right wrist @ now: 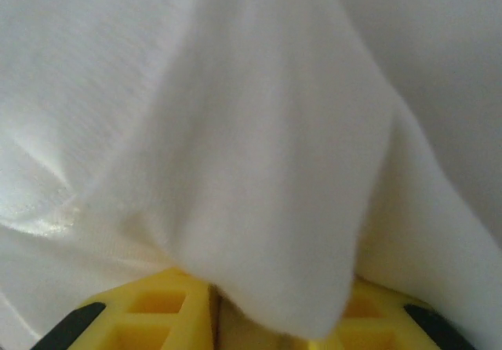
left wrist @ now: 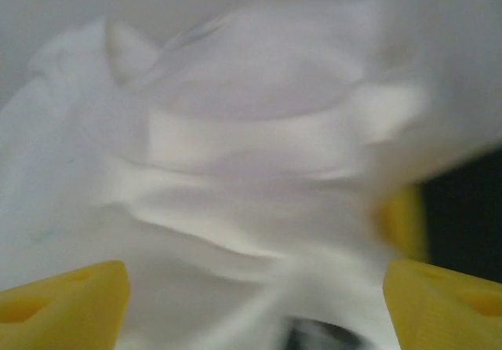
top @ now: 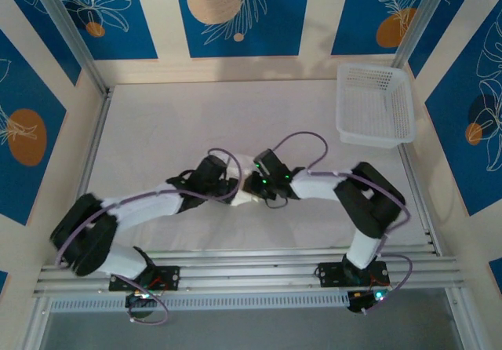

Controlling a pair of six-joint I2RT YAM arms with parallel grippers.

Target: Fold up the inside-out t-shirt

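White fabric: the t-shirt (top: pixel 251 198) sits bunched in a small heap near the middle of the counter (top: pixel 172 130), between the tips of the two arms and well apart from the lattice basket (top: pixel 375 105).
Right pincer (right wrist: pixel 216 312): narrow, its yellow fingers (right wrist: pixel 149 307) nearly together on a draped fold of the shirt. We read this as a pinch meant to lift or anchor one layer.
Left pincer (left wrist: pixel 251 315): wide, spread to either side of the crumpled cloth with nothing clamped. We judge it is either letting go or lining up a fresh hold.
Why both meet here: the garment looks too bunched to fold, so we think it needs spreading first, one side held and the other pulled.
Stage: early, by our judgement. We see no flat panel or tidy crease.
Risk: thin cloth may slip from the pinch or drag along as a lump.
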